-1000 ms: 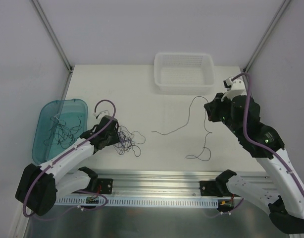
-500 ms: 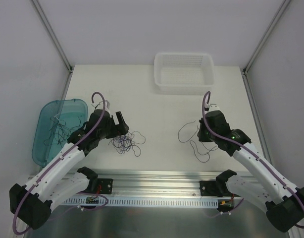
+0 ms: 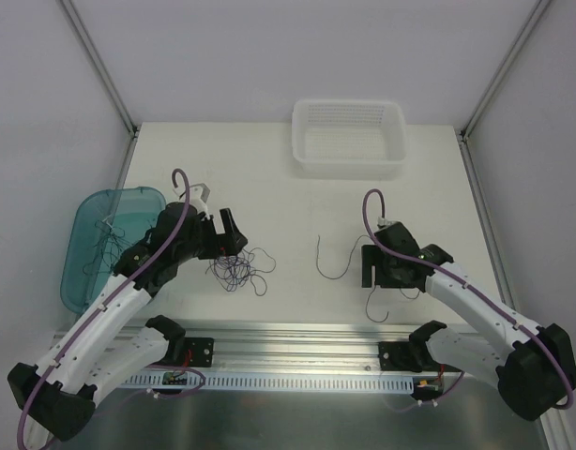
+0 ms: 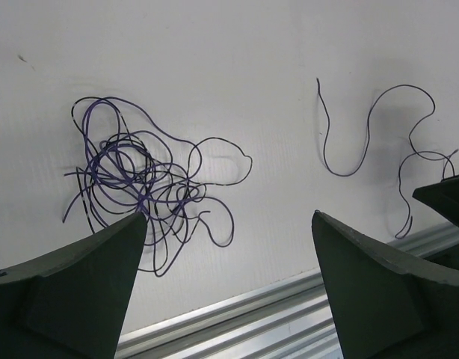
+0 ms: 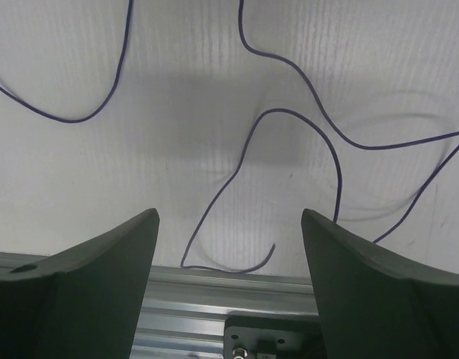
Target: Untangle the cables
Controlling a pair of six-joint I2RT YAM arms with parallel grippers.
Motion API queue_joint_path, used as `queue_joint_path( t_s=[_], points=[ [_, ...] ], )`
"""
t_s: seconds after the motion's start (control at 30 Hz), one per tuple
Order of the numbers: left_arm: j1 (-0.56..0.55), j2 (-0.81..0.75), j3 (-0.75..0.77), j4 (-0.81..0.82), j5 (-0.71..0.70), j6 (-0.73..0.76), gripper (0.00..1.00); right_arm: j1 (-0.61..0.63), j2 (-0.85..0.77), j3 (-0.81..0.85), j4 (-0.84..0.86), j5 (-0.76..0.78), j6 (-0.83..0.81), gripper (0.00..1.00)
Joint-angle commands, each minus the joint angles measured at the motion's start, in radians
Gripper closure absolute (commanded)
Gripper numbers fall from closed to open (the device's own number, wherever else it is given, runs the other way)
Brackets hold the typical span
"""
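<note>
High rear overview; close downward wrist views; loose cable (image 4: 340, 175) shared

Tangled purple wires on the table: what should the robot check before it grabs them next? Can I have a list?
1. Left gripper open, nothing between its fingers: ok.
2. Right gripper open, holding nothing: ok.
3. Clump of thin purple and black wires untangled: not ok, it is a knotted bundle.
4. Single loose purple wire lying apart from the clump: ok.
5. Thin wires in the teal plastic tub free of knots: cannot tell, too small.
</note>
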Motion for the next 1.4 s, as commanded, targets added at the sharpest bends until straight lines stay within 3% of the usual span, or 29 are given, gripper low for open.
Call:
queue_joint_path(
  t_s=[0.0, 0.17, 0.33, 0.43, 0.67, 0.87, 1.17, 1.37],
  points=[
    [0.010, -0.022, 0.065, -0.035, 0.047, 0.056, 0.07, -0.002, -0.002, 0.034, -0.066, 0.068, 0.005, 0.19],
    [0.010, -0.019, 0.108, -0.078, 0.055, 0.122, 0.06, -0.002, -0.033, 0.091, -0.117, 0.187, 0.008, 0.16],
    [0.009, -0.001, 0.157, -0.107, 0.035, 0.209, 0.06, -0.014, 0.018, 0.117, -0.142, 0.295, 0.031, 0.01],
    [0.010, -0.002, 0.167, -0.112, 0.029, 0.264, 0.05, -0.026, 0.082, 0.132, -0.140, 0.326, 0.017, 0.03],
    [0.009, -0.019, 0.113, -0.111, -0.026, 0.369, 0.04, -0.126, 0.174, 0.135, -0.061, 0.238, -0.061, 0.03],
    [0.010, -0.032, 0.013, -0.062, -0.069, 0.384, 0.04, -0.258, 0.194, 0.065, 0.044, 0.067, 0.011, 0.01],
    [0.012, -0.016, -0.048, -0.017, -0.112, 0.372, 0.04, -0.281, 0.226, -0.021, 0.228, 0.089, 0.215, 0.18],
    [0.010, -0.027, -0.065, -0.012, -0.123, 0.362, 0.04, -0.280, 0.282, -0.035, 0.285, 0.126, 0.249, 0.31]
  ],
)
